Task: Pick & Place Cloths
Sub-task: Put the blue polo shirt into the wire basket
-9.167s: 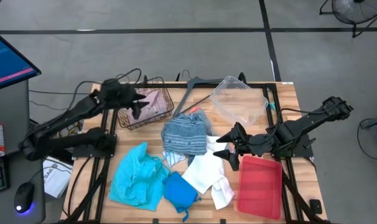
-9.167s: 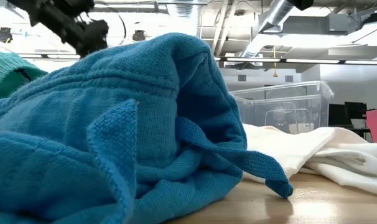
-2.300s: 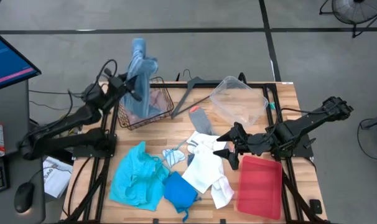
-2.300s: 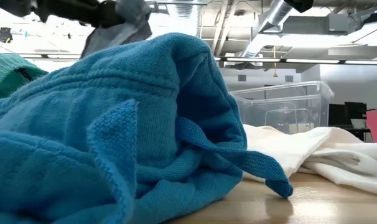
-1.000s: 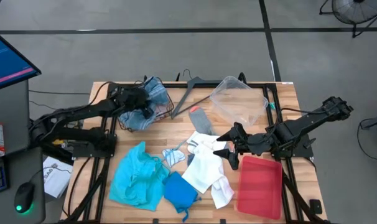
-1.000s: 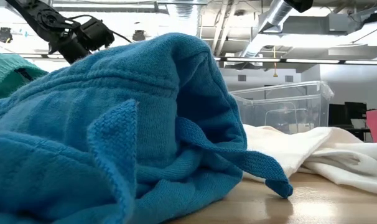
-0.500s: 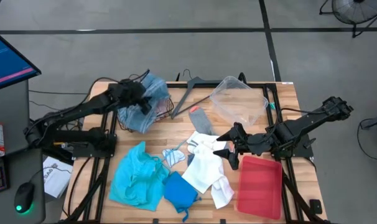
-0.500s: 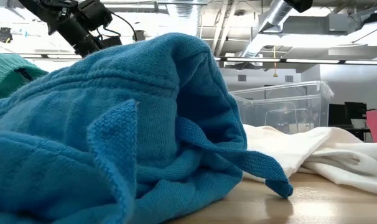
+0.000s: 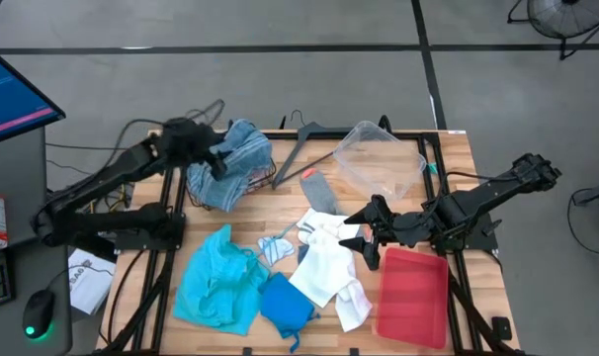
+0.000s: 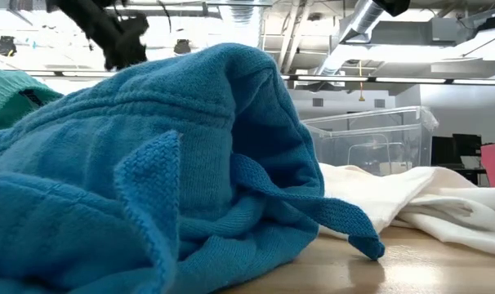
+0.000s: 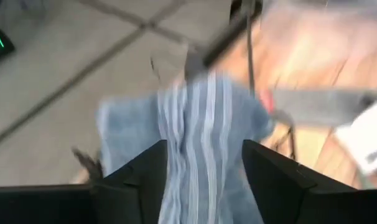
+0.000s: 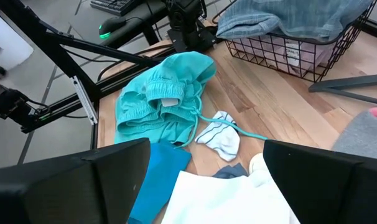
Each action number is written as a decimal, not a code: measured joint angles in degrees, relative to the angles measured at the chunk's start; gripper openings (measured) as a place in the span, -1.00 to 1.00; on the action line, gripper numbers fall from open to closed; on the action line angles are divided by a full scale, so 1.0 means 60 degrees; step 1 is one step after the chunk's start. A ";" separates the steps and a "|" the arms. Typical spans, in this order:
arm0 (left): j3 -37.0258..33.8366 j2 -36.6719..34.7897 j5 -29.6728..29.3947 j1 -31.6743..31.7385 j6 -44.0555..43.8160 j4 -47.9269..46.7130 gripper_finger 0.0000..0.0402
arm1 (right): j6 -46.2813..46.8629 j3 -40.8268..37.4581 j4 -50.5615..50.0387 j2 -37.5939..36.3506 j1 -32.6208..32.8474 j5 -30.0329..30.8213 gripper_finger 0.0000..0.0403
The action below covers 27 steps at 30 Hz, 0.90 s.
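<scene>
Workshop floor of grey concrete surrounds a wooden table [image 9: 280, 203] strewn with laundry, its landmark a wire basket [image 9: 242, 176] at the far left corner. Draped over that basket lies the blue-white striped cloth [image 9: 235, 158], heaped on top and spilling over the near rim rather than settled inside; something pink shows through the mesh in the right wrist view. The left gripper [image 9: 213, 158] hangs just above the basket's left edge; its fingers [image 11: 272, 180] stand apart with the striped fabric showing between them, though whether they grip anything cannot be told through the blur.

To the right of the basket lie a hanger [image 9: 298, 148] and a clear tub [image 9: 379, 160]. Nearer the front edge than the basket, a turquoise garment [image 9: 218, 277] and a bright blue cloth [image 9: 285, 302] lie touching, with white cloths [image 9: 329, 267] further right and a grey piece [image 9: 319, 191] between them and the basket. The right gripper [image 9: 357, 235] waits well to the right of the basket, over the white cloths and beside a red tray [image 9: 413, 295], its fingers spread wide.

Judging by the overhang, the drop looks only half made. Doing it well likely means lifting straight up clear of the fabric so no fold snags and gets dragged back out, and nudging the hanging edge inward.
</scene>
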 joint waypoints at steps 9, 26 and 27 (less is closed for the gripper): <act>0.0390 -0.0819 0.2331 -0.2293 -0.0500 -0.0543 -0.67 | 0.0004 -0.0002 -0.0004 0.0000 0.0000 0.0000 0.53; 0.0385 0.1159 -0.2331 -0.9561 -0.1886 -0.2234 -1.00 | 0.0025 -0.0002 -0.0150 0.0000 0.0000 0.0000 0.53; 0.0381 0.1438 -0.2335 -0.9610 -0.2161 -0.2666 -1.00 | 0.0025 -0.0002 -0.0160 0.0000 0.0000 0.0000 0.53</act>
